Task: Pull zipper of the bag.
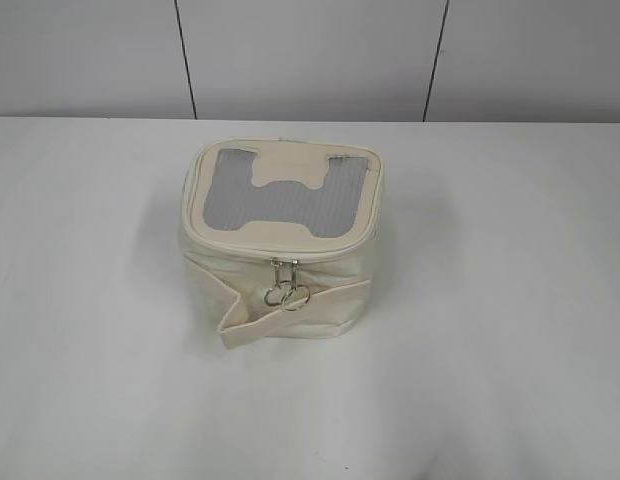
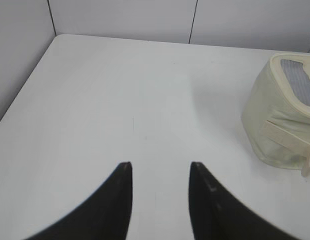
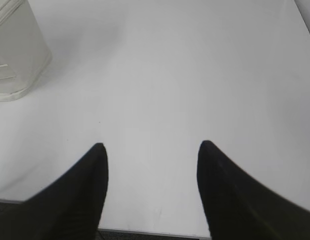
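The cream bag (image 1: 280,245) stands in the middle of the white table, its grey mesh top panel with a bone-shaped patch facing up. The zipper (image 1: 282,252) runs round the top rim. Its two silver sliders with ring pulls (image 1: 287,294) hang together at the front face, above the flat strap. The bag also shows at the right edge of the left wrist view (image 2: 282,120) and at the upper left of the right wrist view (image 3: 15,50). My left gripper (image 2: 160,165) is open and empty, left of the bag. My right gripper (image 3: 151,145) is open and empty, right of the bag. Neither arm shows in the exterior view.
The white table (image 1: 490,300) is backed by a pale panelled wall (image 1: 310,55). In the left wrist view the wall also runs along the table's left side (image 2: 20,55). The table's near edge shows under the right gripper (image 3: 155,234).
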Motion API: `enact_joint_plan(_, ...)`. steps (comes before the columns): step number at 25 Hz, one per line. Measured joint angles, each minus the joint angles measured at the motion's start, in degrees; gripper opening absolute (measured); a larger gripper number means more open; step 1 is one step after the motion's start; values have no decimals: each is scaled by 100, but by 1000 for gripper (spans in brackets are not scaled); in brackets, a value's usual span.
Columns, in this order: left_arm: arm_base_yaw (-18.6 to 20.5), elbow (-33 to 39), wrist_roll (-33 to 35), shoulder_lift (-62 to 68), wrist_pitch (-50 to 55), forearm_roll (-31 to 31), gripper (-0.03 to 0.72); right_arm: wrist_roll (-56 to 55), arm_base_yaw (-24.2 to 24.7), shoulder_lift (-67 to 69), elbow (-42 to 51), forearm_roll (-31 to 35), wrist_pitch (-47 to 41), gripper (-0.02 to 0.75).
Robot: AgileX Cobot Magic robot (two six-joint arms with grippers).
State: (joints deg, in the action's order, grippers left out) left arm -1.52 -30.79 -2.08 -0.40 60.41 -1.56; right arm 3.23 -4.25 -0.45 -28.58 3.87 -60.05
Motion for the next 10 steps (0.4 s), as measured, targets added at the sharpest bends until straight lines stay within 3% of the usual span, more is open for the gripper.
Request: enact_joint_plan(10, 0, 0, 0, 0, 0, 0, 244, 0, 0, 0, 0, 0, 0, 452)
